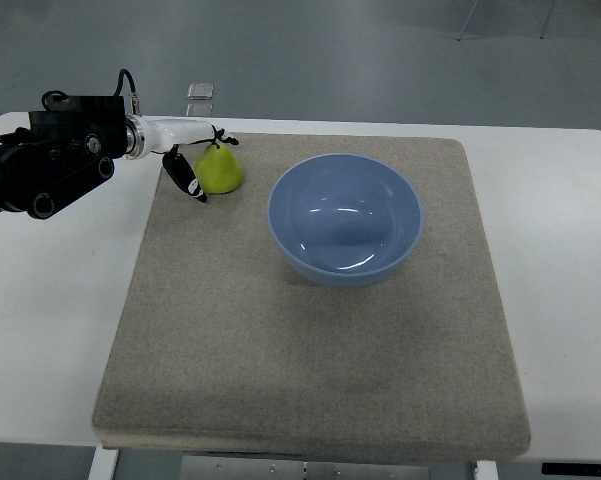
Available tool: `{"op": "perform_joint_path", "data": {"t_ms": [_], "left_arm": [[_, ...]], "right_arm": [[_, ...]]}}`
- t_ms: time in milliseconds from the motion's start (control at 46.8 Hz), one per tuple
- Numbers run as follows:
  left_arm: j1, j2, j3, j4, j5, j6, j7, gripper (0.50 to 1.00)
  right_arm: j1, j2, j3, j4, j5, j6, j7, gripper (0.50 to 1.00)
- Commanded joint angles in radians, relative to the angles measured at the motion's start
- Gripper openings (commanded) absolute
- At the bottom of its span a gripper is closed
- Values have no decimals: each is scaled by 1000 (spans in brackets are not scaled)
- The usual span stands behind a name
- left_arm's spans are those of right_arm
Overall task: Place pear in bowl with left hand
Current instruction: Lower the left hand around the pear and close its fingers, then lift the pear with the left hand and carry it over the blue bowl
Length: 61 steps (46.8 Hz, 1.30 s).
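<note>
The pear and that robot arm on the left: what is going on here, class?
The robot's left hand has reached in from the left and is at the yellow-green pear, fingers around it on the grey mat. The pear sits at the mat's far left corner, not yet lifted as far as one can tell. The blue bowl stands empty just to its right. No right arm shows.

Mat (310, 340) lies on table (560, 250), covering most of its middle. Bowl (345, 220) sits on mat, upper centre. Pear (220, 170) stands on mat near its far-left corner, left of bowl & apart from it. Left hand (185, 160) comes in from left edge over table, at mat's far-left corner, right beside pear on its left. Small clear item (201, 91) lies behind table, off the far edge.
</note>
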<state>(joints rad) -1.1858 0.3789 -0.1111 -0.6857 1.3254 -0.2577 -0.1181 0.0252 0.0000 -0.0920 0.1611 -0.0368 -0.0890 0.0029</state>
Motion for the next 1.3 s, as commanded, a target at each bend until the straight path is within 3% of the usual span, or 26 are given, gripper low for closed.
{"op": "perform_joint_path", "data": {"t_ms": [0,235,427,641,919,1090,1282], "left_arm": [[0,0,2,0,1,0,1,889],[0,0,2,0,0,0,1,789],[-3,-1,1,3,0,14,3,771],[-5,3,1,5,0,17,3,500],[-47,20,-1,-15,-22,8,1,500],[-115,84,-10,-90,-40,-9,1,500],[-218,124,-38,-182,-143,-138,1,500]], "right_arm": [[-1,0,0,0,0,0,0,924],[1,0,0,0,0,0,0,924],[-1,0,0,0,0,0,0,924],[-1,0,0,0,0,0,0,924],[-1,0,0,0,0,0,0,926],[1,0,0,0,0,0,0,924],[-1,0,0,0,0,0,0,924]]}}
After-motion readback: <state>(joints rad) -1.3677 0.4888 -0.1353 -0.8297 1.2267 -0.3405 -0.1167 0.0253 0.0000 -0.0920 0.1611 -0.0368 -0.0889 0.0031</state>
